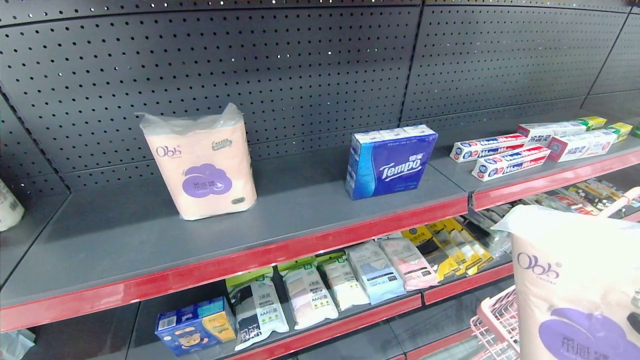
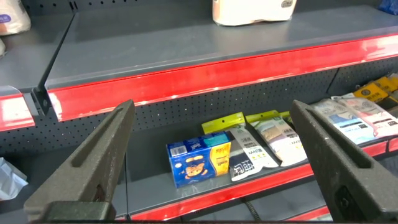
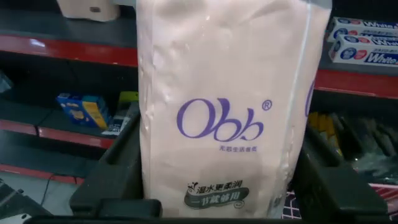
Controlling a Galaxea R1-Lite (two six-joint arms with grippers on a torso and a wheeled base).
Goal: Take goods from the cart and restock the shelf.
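**Pink pack clamped in the right gripper, off to the right of the blue pack**

Pink plastic wrap filled my right wrist feed: the held pack (image 3: pixel 230 106) stood upright between the right gripper's (image 3: pixel 221 171) fingers (image 3: pixel 118 165), which were clamped on its two sides. From the head camera I saw this held pack (image 1: pixel 575 280) well to the right of the blue pack (image 1: pixel 387 162), nearer to me and lower, just above the pink wire cart (image 1: pixel 497 320).

The blue pack itself stood on the grey board of the shelf (image 1: pixel 300 210), close to the red front edge. A shelved pack (image 1: pixel 200 162) of the same pink kind stood upright well to the left of the blue pack, on the same board. Toothpaste boxes (image 1: pixel 510 162) lay to the right of the blue pack, on the next board.

My left gripper (image 2: pixel 211 155) had its fingers (image 2: pixel 93 162) wide apart, with nothing between them. It sat left of and lower than the blue pack, facing the tier beneath, where packets (image 1: pixel 310 295) and a blue box (image 1: pixel 195 325) lay.
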